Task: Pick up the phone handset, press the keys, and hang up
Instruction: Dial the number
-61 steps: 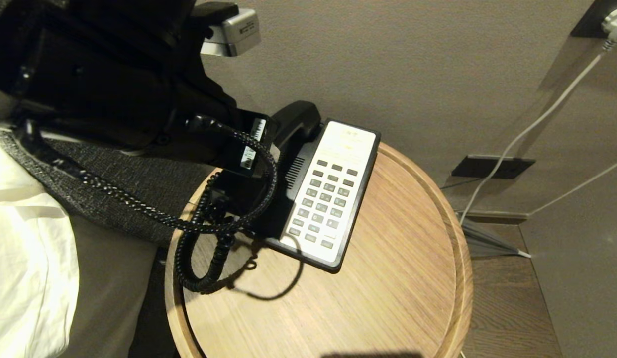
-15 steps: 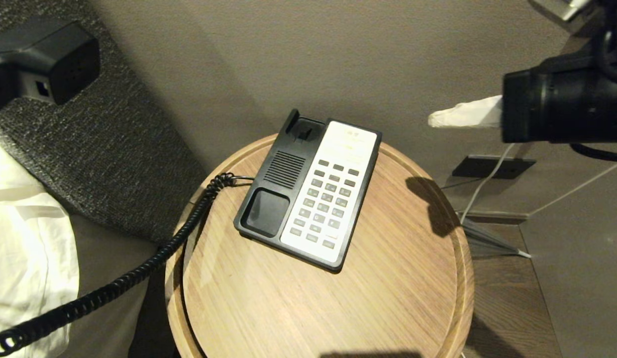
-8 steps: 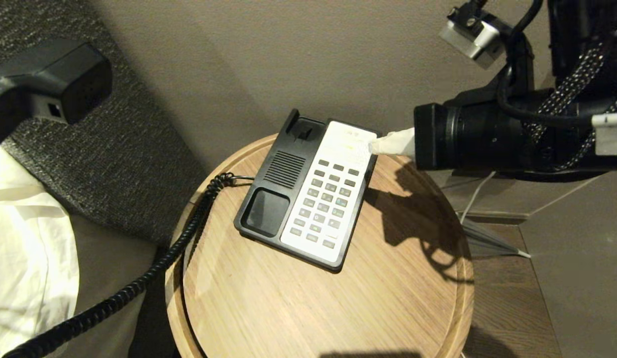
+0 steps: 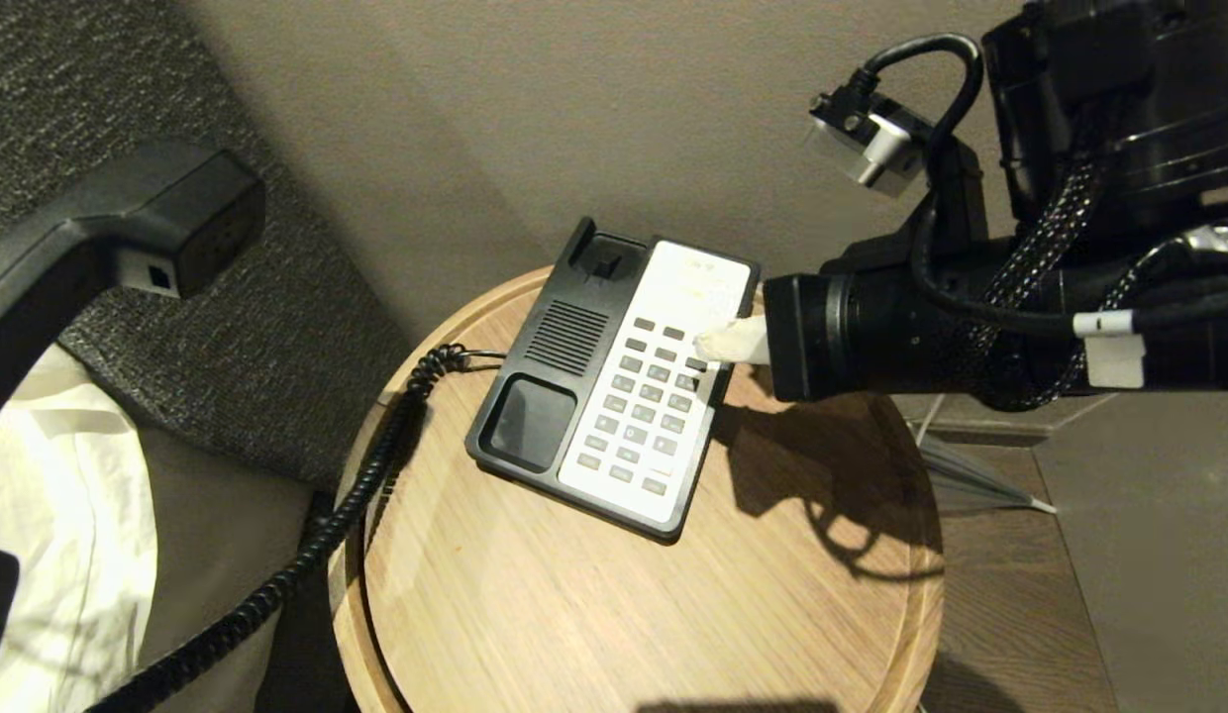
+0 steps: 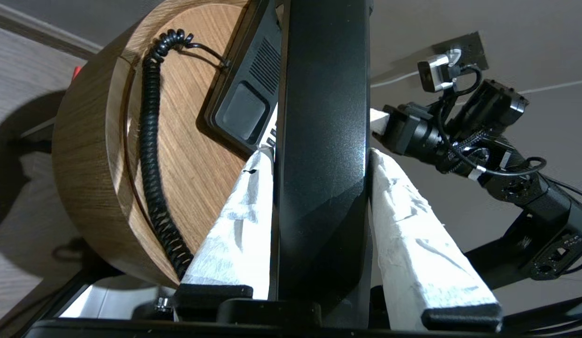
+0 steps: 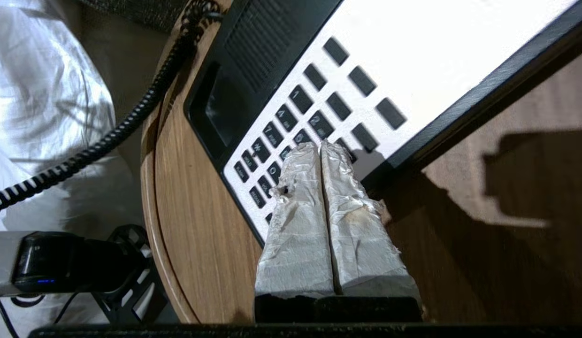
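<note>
The black phone handset (image 4: 129, 223) hangs in the air at the far left, off the table, and its coiled cord (image 4: 376, 456) runs down to the phone base (image 4: 535, 396). My left gripper (image 5: 319, 152) is shut on the handset (image 5: 321, 94), with one white-wrapped finger on each side of its shaft. My right gripper (image 4: 713, 345) reaches in from the right, shut with nothing between its fingers. Its tip (image 6: 319, 145) is over the upper right keys (image 6: 319, 124) of the white keypad (image 4: 649, 396); I cannot tell whether it touches them. The handset cradle lies bare.
The phone stands on a round wooden table (image 4: 772, 594) with a raised rim, close to a beige wall. A grey upholstered headboard (image 4: 257, 347) and white bedding (image 4: 59, 515) lie to the left. The right arm's body (image 4: 1020, 327) hangs over the table's right edge.
The handset has come off its cradle, then drifted slightly rightward and lower in the last second. The right arm has swung in from the right and come down over the keypad.
</note>
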Available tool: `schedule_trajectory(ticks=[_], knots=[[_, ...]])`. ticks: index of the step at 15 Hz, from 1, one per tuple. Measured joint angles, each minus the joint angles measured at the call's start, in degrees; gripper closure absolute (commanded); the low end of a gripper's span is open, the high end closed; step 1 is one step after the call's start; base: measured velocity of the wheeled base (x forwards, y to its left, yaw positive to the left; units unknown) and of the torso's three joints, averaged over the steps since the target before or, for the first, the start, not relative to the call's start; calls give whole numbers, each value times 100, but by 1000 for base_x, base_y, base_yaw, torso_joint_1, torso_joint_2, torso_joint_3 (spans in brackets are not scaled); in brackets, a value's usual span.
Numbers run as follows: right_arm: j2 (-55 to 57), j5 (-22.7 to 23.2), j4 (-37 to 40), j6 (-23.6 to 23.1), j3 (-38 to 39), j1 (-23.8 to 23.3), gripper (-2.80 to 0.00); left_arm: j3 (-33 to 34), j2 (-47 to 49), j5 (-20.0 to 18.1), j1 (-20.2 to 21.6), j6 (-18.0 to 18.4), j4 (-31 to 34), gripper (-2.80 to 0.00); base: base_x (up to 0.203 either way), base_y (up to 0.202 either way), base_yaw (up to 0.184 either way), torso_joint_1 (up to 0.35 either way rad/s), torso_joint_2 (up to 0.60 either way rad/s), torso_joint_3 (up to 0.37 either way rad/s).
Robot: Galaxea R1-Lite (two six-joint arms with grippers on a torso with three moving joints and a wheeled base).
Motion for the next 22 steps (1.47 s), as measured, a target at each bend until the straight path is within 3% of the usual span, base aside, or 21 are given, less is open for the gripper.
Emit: schedule_trajectory(ticks=[17, 22], knots=[[348, -432, -219, -56, 154, 33, 0, 146, -126, -19, 2, -4, -13, 0, 0, 0, 0, 0, 0, 0], [362, -573, -589, -117, 440, -41, 0, 227, -181, -19, 4, -6, -10, 0, 0, 0, 0, 0, 0, 0]])
